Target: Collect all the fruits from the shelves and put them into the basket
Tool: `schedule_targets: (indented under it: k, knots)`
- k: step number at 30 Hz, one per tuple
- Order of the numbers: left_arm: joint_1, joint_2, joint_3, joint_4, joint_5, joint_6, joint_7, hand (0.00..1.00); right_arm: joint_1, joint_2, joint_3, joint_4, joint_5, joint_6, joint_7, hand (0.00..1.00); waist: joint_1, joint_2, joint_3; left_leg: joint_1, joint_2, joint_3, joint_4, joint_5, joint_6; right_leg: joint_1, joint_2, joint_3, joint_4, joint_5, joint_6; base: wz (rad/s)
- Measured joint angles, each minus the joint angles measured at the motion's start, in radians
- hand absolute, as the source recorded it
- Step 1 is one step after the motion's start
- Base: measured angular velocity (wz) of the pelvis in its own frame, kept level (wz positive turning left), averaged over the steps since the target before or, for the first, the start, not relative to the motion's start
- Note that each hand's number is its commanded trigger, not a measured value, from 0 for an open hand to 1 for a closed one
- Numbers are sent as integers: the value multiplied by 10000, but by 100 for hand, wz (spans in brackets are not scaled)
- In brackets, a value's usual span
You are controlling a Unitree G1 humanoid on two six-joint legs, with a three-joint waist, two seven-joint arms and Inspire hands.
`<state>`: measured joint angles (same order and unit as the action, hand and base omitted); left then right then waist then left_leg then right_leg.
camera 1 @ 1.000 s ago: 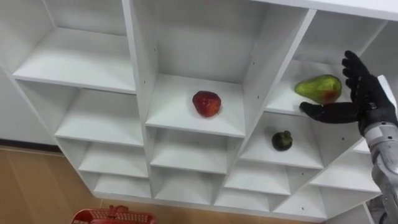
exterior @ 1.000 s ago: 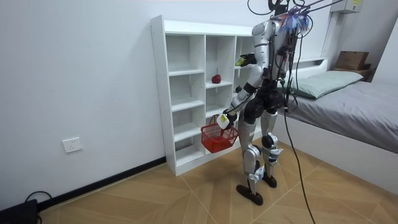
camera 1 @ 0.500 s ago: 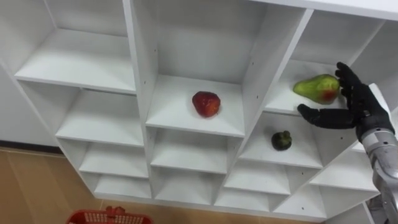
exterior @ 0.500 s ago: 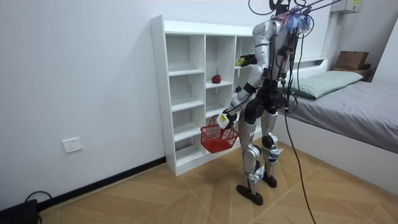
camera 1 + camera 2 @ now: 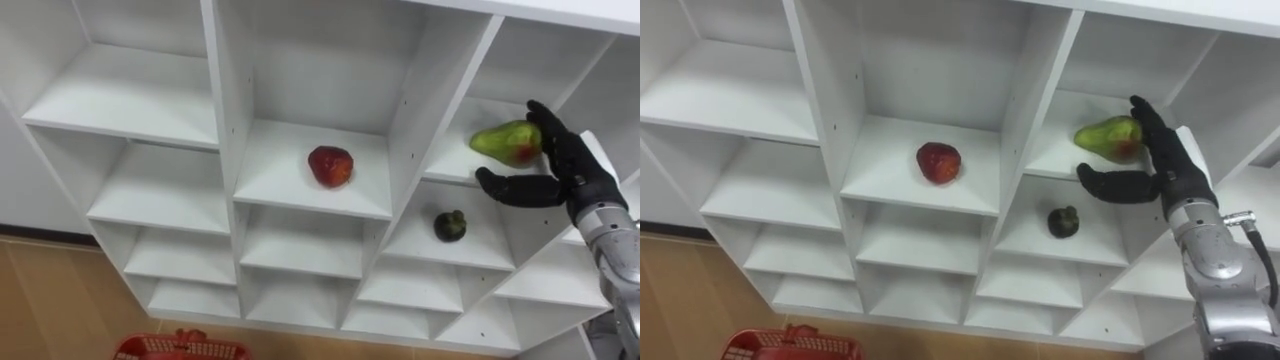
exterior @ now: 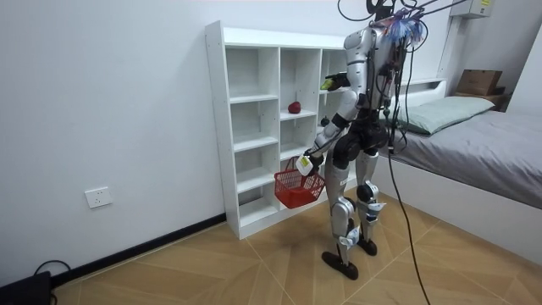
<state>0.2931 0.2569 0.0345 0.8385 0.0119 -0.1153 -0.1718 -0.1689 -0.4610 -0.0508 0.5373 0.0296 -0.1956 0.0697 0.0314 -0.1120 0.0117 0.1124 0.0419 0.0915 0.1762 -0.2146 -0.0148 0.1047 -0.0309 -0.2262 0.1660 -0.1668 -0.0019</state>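
Left eye view: pear [image 5: 505,143], upper right shelf; my right hand [image 5: 565,172] spread wide beside it. Likely light, firm, smooth-skinned; I'd cup its fat end. Left hand [image 6: 306,162] grips basket [image 6: 293,190].

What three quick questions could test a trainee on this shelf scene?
1. True or false: the red apple shares a compartment with the pear.
2. Fill in: in the room view, the red basket hangs from the ___ hand.
3. What is the open right hand reaching beside? A. red apple B. pear C. red basket
Key: 1 false; 2 left hand; 3 B.
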Motion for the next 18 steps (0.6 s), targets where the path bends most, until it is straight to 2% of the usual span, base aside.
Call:
schedule_targets:
  k: [1,3,4,18]
  knots:
    - [-4,0,0,0,1,0,-7,100,-13,-3,0,0,0,0,0,0,-1,1,1,-2,0,-1,-2,0,0,-2,1,0,-1,0,0,0]
    - [-34,2,2,0,1,0,-101,100,-48,-39,0,0,0,0,0,74,-2,3,2,-14,0,-7,-5,0,0,-10,3,-3,-2,0,0,0]
    - [-45,2,2,0,1,0,-122,100,-50,-53,0,0,0,0,0,100,-1,3,2,-17,0,-10,-5,0,0,-12,3,-6,-4,0,0,0]
    - [-218,0,-6,73,12,-1,-190,100,-568,-240,282,-8,-224,1,-257,100,33,-4,-8,-33,-6,-102,-51,0,0,-23,16,22,-3,-2,3,1]
